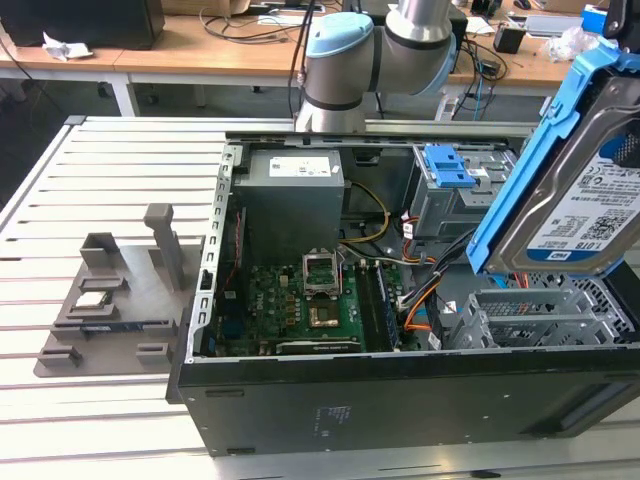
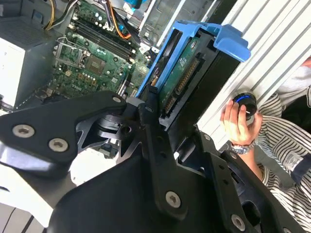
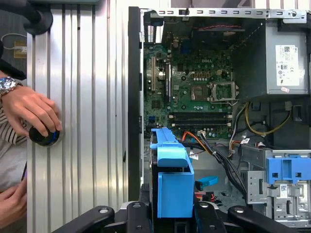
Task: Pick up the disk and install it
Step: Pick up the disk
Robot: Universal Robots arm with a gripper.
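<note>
On the exterior view's left, a grey fixture (image 1: 115,290) is sitting on the slatted table (image 1: 120,170), with a small square chip (image 1: 92,299) lying in it. In the middle, the open computer case (image 1: 400,400) is lying on its side, showing its green motherboard (image 1: 310,295) and grey power supply (image 1: 292,195), and the arm (image 1: 370,50) is rising behind it. At the exterior view's right, the disk (image 1: 590,200) is hanging in the air (tilted, label facing the camera) above the metal drive cage (image 1: 540,315), its blue bracket running along the left edge. In the second wrist view the gripper (image 2: 158,109) is clamping the disk (image 2: 180,77) between its black fingers (image 2: 146,116). In the first wrist view a person's hand (image 3: 29,109) is resting on a black knob (image 3: 43,137) on the table beside the case.
</note>
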